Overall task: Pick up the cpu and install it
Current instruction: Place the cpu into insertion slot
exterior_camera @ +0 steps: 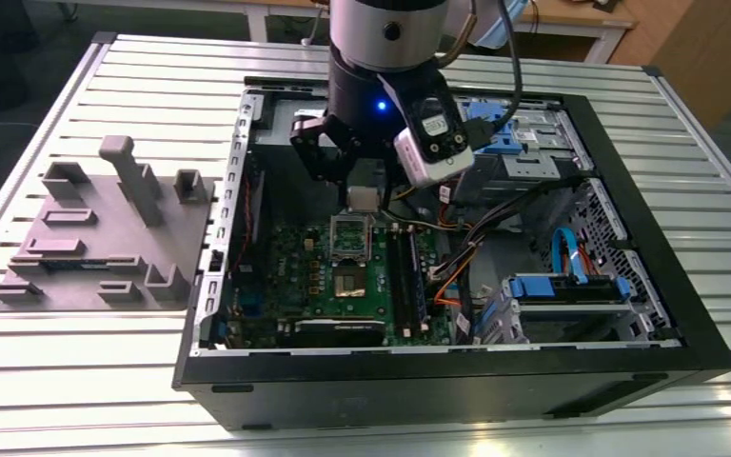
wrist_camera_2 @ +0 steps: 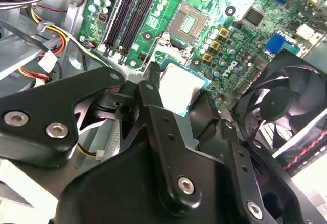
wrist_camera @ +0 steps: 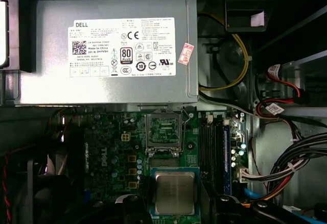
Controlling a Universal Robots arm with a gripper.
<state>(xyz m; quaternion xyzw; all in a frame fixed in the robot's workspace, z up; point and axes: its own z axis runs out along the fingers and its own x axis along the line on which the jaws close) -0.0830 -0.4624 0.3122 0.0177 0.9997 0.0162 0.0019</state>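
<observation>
Item: cpu (wrist_camera: 174, 192). Likely light, stiff and flat, with a slick metal top and probably a fragile underside. Best held by opposite rims. The end effector (wrist_camera_2: 180, 97) is clamped on its edges above the socket (wrist_camera: 163, 132).

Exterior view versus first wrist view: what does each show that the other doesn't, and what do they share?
Exterior view: the grey moulded plate on the slatted table beside the open computer case, and the claw seen from outside. First wrist view: the large grey box with its white label face-on. Both: the green motherboard, its open socket, and the cpu held in the claw above the board.
</observation>
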